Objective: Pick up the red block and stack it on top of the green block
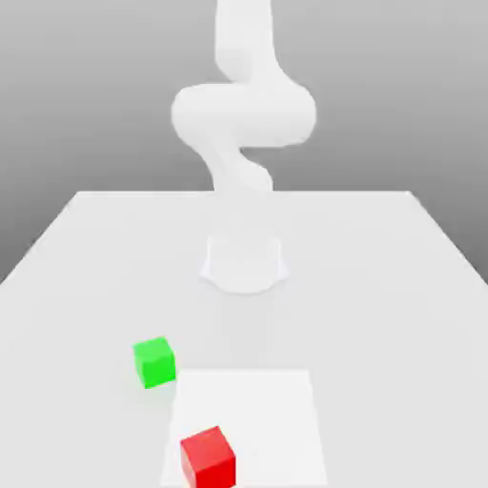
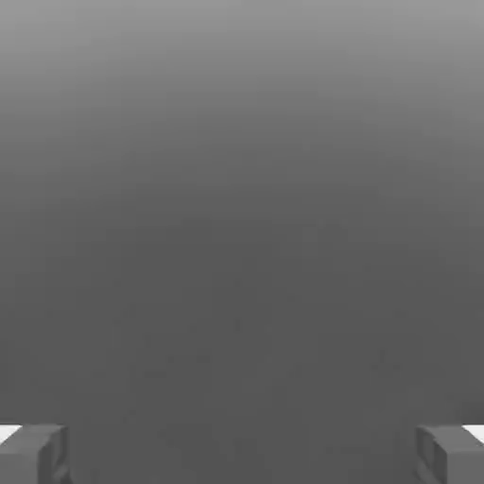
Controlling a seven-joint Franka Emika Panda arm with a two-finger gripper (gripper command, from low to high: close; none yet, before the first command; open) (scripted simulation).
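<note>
The red block (image 1: 208, 457) sits near the table's front edge, on the near-left part of a white square patch (image 1: 276, 410). The green block (image 1: 153, 361) rests on the table a little farther back and toward the exterior view's left, just off that patch and apart from the red block. In the hand view my gripper (image 2: 242, 454) is open: its two grey fingertips (image 2: 33, 454) stand far apart at the picture's corners, with nothing between them and only plain grey background beyond.
The white arm (image 1: 243, 124) rises from its round base (image 1: 244, 264) at the middle of the pale table (image 1: 381, 276) and leaves the exterior view at the top. Bare table surface lies on both sides of the base.
</note>
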